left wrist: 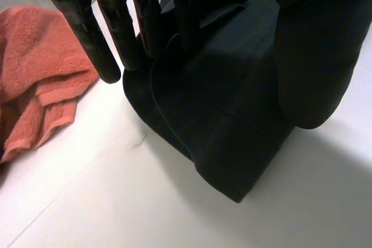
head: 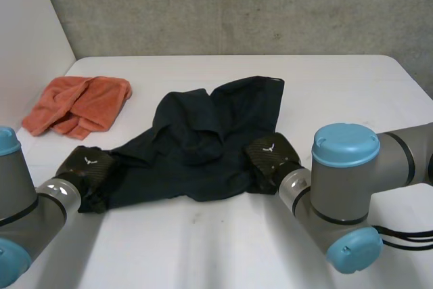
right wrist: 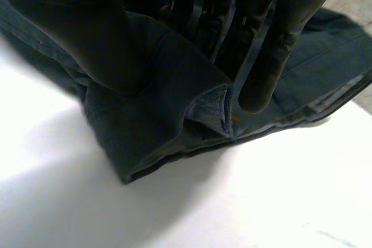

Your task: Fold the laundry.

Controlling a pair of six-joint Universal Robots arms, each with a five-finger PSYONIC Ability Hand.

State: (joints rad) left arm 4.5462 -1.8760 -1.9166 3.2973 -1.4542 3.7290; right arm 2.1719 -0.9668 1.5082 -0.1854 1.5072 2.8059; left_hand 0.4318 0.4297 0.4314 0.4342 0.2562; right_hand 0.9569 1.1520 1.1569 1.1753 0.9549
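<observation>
Head view shows the dark garment (head: 203, 143) lying crumpled in the middle of the white table (head: 223, 248), with the orange towel (head: 78, 103) at the far left. The left hand (head: 88, 167) pinches its near left corner between thumb and fingers. The right hand (head: 270, 157) grasps a fold at the near right edge. To fold well, I think both hands should lift evenly and hold the edge tight between them.
</observation>
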